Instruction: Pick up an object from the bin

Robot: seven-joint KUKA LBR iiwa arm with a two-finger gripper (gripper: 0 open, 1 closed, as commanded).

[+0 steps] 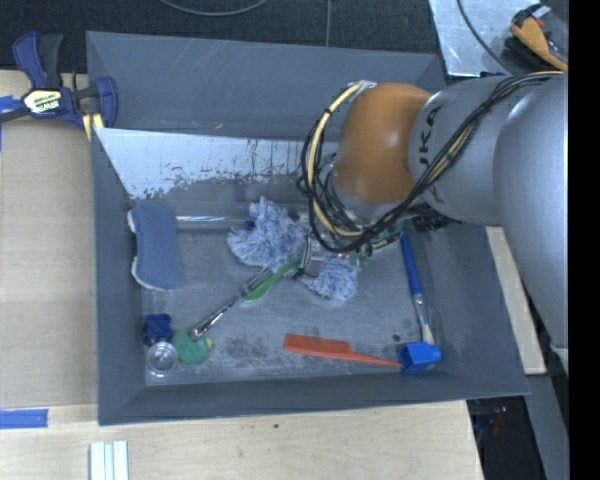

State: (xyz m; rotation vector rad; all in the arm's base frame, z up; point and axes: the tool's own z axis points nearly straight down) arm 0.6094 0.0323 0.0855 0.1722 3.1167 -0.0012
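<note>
i see one grey bin [110, 368], one arm [480, 158] over its middle. gripper [315, 265] over one crumpled blue-white rag [265, 236], mid-bin; claw state i cannot tell. one blue sponge [158, 246] at left, one orange stick [330, 348] at front, one green-handled spoon [252, 290].

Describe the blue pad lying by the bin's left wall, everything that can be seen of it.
The blue pad is an oblong with rounded ends. It looks soft and sponge-like, with a white layer showing along its left edge. It lies flat on the floor of the bin, close to the left wall, with its long side running along that wall. It lies apart from the fuzzy blue cloth to its right.
</note>
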